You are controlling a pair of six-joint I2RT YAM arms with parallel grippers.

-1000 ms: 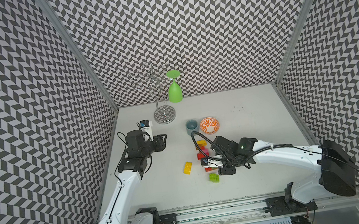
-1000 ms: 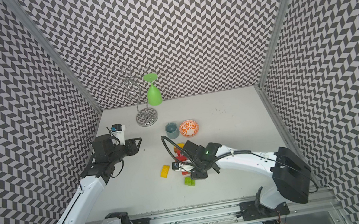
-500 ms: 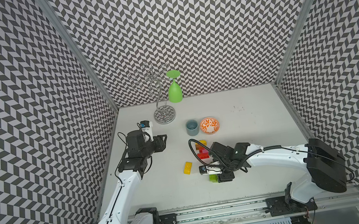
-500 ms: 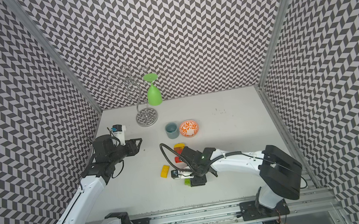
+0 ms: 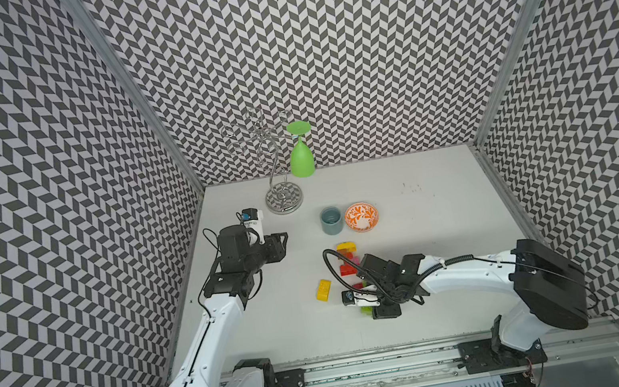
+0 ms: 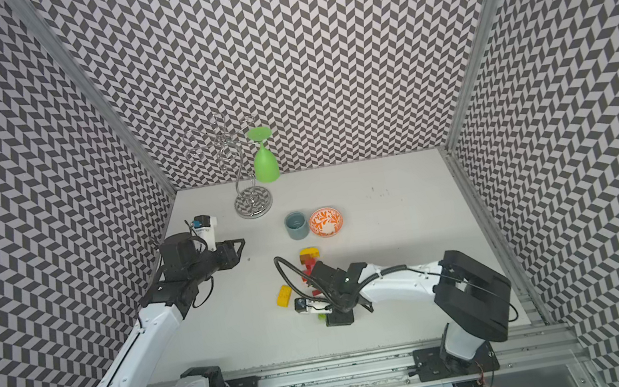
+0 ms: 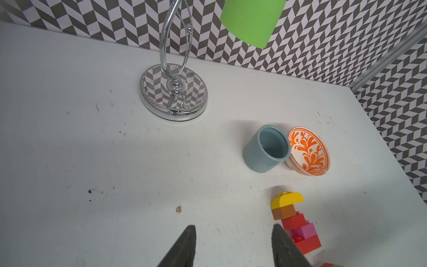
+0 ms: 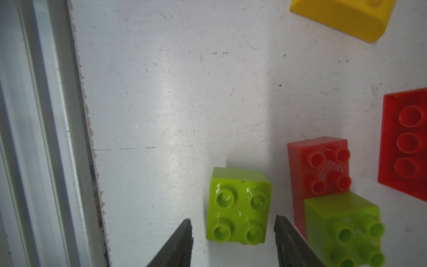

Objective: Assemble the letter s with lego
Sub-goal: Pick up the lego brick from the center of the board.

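The right tool (image 8: 233, 220) stands apart, with a lime brick (image 8: 239, 204) lying loose on the desk (image 8: 173, 104) between its tips. Just beside that, a second lime brick (image 8: 344, 228) partly covers a red brick (image 8: 318, 166). Farther ahead lies a yellow brick (image 8: 342, 16). The left tool (image 7: 233, 226) is also apart, holding nothing, with the stack (image 7: 298, 222) beside one tip.

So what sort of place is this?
Probably a purpose-built robot test cell, not a home: grey-and-white chevron wall panels box in a white tabletop, and a white left arm and white right arm sit on a metal rail along its front edge.
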